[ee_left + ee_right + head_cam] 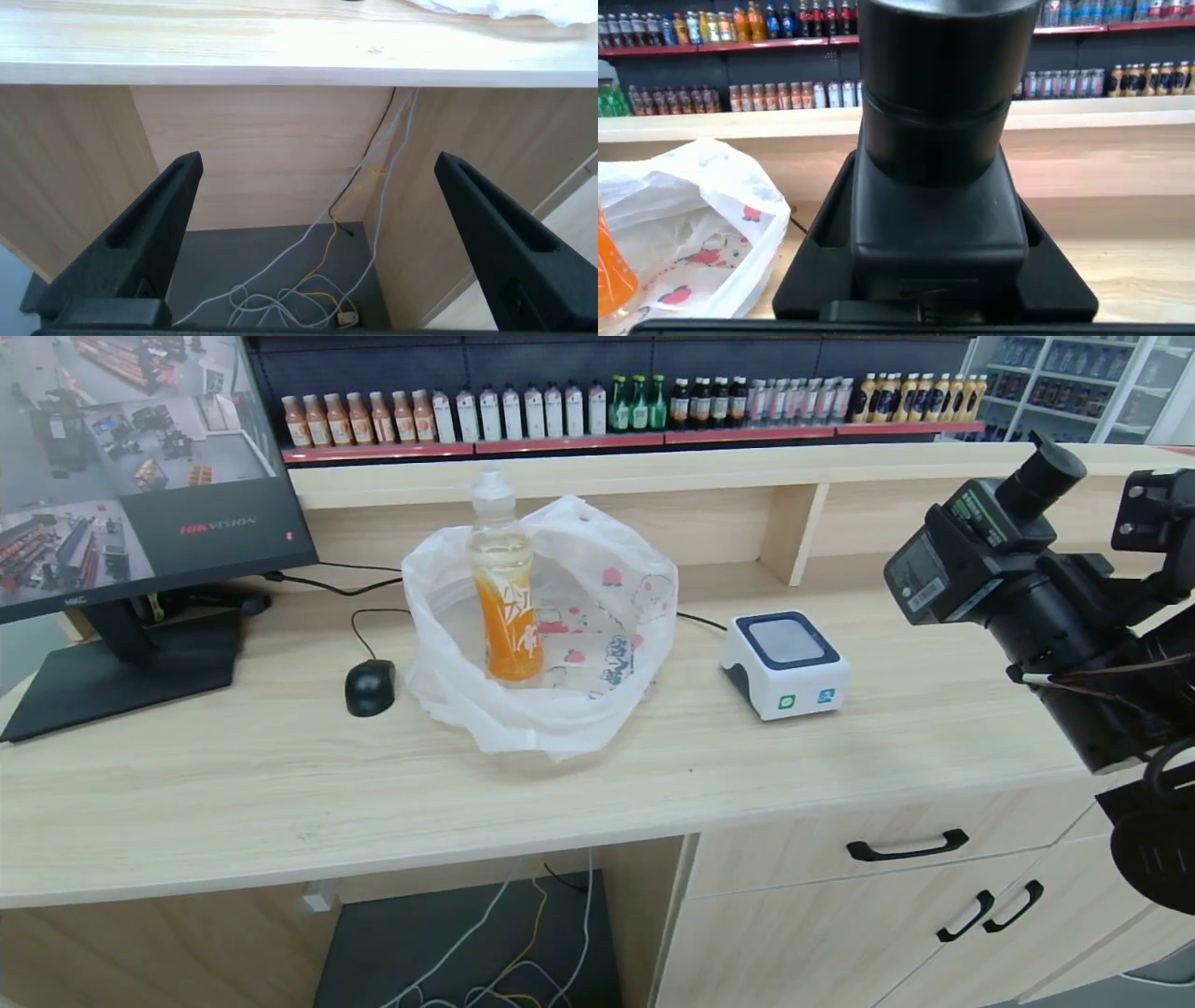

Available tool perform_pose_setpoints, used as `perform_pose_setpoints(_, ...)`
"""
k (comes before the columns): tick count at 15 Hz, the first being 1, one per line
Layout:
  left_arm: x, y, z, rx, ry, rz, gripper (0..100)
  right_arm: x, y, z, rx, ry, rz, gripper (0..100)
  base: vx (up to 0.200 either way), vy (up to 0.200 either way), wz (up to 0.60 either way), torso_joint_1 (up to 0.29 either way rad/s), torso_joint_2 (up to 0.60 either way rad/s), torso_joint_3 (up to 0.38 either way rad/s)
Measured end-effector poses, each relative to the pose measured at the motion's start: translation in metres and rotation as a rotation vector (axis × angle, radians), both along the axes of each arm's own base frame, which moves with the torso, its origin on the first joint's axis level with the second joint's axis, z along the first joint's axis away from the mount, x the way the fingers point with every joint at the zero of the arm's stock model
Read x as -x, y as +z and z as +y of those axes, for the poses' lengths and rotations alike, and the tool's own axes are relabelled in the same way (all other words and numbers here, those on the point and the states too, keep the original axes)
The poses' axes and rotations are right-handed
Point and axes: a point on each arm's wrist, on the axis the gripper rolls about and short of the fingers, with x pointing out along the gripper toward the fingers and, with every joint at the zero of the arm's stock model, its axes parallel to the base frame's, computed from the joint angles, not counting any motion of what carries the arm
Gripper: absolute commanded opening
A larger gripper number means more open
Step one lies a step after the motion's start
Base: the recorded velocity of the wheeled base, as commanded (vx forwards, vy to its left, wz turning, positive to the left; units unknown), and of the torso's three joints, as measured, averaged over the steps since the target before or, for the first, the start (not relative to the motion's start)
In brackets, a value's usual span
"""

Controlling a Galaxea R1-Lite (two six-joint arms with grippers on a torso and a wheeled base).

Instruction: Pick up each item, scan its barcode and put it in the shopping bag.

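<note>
Left wrist view, left tool (318, 161) spread wide

Left gripper (318, 168), jaws wide apart.

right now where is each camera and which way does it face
head: on the robot's head, looking down at counter, bag, scanner; right arm at right edge
left wrist: in front of the counter edge, facing cables underneath; open left gripper frames them
right wrist: over the counter, facing the drinks shelf; that arm mid-picture
shared: head and right wrist both show bag and bottle
</note>
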Motion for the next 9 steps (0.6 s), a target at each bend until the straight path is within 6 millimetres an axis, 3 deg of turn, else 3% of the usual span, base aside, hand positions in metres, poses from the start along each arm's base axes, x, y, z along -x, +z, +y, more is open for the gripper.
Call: perform_pose_setpoints(9, 0.0000, 0.0000, 0.0000, 0.000, 0.001, 0.000, 100, -0.0047, -0.0051, 0.0088, 0.005, 0.046, 0.012, 0, 0.000, 0.200, 0.00, 0.001, 0.00, 0.000)
